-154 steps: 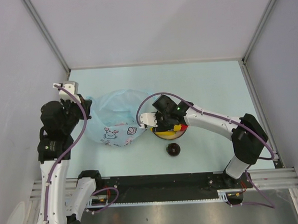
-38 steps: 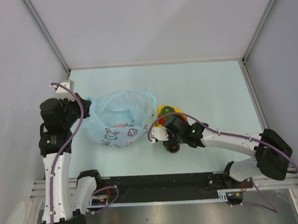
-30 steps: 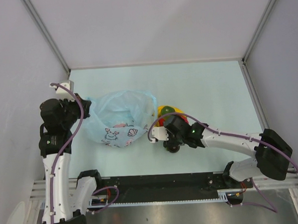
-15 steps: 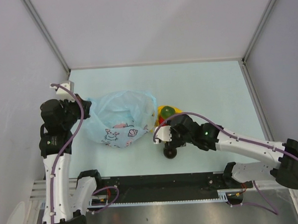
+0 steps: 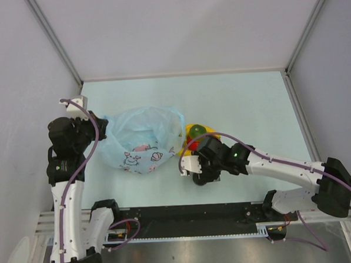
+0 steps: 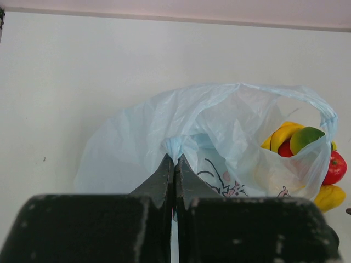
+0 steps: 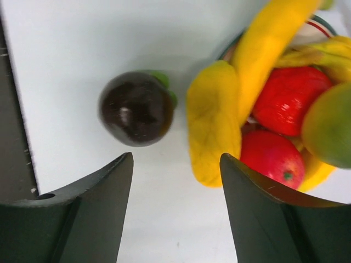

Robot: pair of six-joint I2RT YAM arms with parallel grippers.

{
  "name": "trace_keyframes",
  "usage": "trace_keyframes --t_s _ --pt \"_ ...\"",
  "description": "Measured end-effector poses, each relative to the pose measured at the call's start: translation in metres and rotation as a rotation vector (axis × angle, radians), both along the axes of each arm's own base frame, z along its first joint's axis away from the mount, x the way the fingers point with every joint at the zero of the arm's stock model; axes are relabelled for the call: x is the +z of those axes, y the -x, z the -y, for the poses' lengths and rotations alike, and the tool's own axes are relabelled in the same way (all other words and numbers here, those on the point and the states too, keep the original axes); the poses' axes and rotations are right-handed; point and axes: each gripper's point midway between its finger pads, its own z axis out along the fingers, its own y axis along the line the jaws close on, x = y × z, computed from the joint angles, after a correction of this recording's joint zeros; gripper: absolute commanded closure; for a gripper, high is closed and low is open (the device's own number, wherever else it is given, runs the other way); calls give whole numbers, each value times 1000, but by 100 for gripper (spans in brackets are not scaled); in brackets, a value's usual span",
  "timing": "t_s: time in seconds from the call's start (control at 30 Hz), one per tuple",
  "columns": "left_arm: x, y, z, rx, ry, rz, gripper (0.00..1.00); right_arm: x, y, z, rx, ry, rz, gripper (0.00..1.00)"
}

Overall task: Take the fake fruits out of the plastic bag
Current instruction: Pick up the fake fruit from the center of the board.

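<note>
The light-blue plastic bag (image 5: 139, 139) lies left of centre, its mouth facing right. My left gripper (image 5: 102, 127) is shut on a bunched fold of the bag (image 6: 174, 147) at its left end. Fake fruits are piled just outside the mouth (image 5: 195, 134): a yellow banana (image 7: 216, 129), two red balls (image 7: 271, 159), and a green-red round one (image 7: 329, 129). The dark purple-black fruit (image 7: 137, 108) lies alone on the table. My right gripper (image 7: 175, 164) is open and empty, hovering low just short of the dark fruit and the banana's end. It also shows in the top view (image 5: 196, 171).
The fruit pile rests on a plate whose dark rim (image 7: 229, 46) shows behind the banana. The pile also shows through the bag's mouth in the left wrist view (image 6: 299, 142). Grey walls enclose the table, and the black rail (image 5: 186, 216) runs along the near edge.
My right gripper has shifted slightly toward the near edge, and its arm has swung. It now sits over the dark fruit. The left gripper and bag have not moved.
</note>
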Motion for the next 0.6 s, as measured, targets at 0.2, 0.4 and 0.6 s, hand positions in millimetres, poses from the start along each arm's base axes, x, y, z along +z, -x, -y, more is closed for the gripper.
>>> trace_keyframes --t_s 0.2,0.4,0.6 --pt "1 1 0 0 0 2 100 -6 22 0 130 -6 -104 14" --pt "-1 2 1 -3 1 -4 100 -16 33 -7 231 -8 -159 13" --pt "-1 4 1 -3 1 -2 100 -40 31 -14 256 39 -193 15"
